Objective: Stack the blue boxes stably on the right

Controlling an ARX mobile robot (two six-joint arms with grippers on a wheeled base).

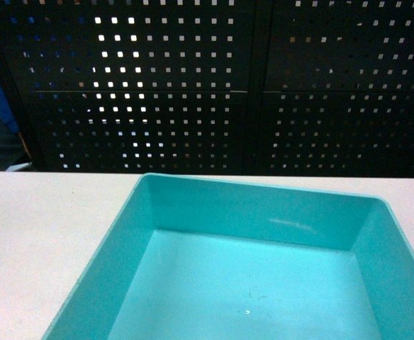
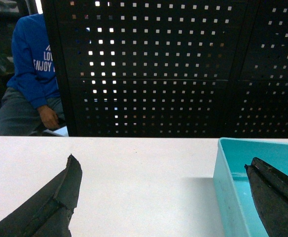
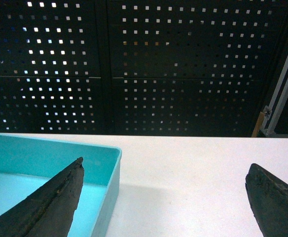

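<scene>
One turquoise tub (image 1: 264, 283) sits on the white table (image 1: 37, 241) directly in front of the robot, slightly right of centre in the head view, open side up and empty. No second blue box is visible in any view, so the stack cannot be confirmed as begun. The left pincer (image 2: 163, 197) has its jaws spread wide apart: one finger hangs over bare table to the left of the tub, the other only lines up with the tub in the view, as the jaws point level, high up and short of the tub. The right pincer (image 3: 163, 197) is likewise spread wide, pointing level, high up and short of the tub. Neither pincer grips anything, and neither touches the walls. A black perforated panel (image 1: 207, 85) stands behind the table; a seated person in a blue sweatshirt (image 2: 33, 59) is visible past its left edge. The step in hand appears to be the two-arm approach to the tub, before the grasp. The next move likely calls for lowering both pincers evenly onto the opposite walls and closing them together, then lifting level so that the tub does not tilt. The destination on the right lies outside these views.
</scene>
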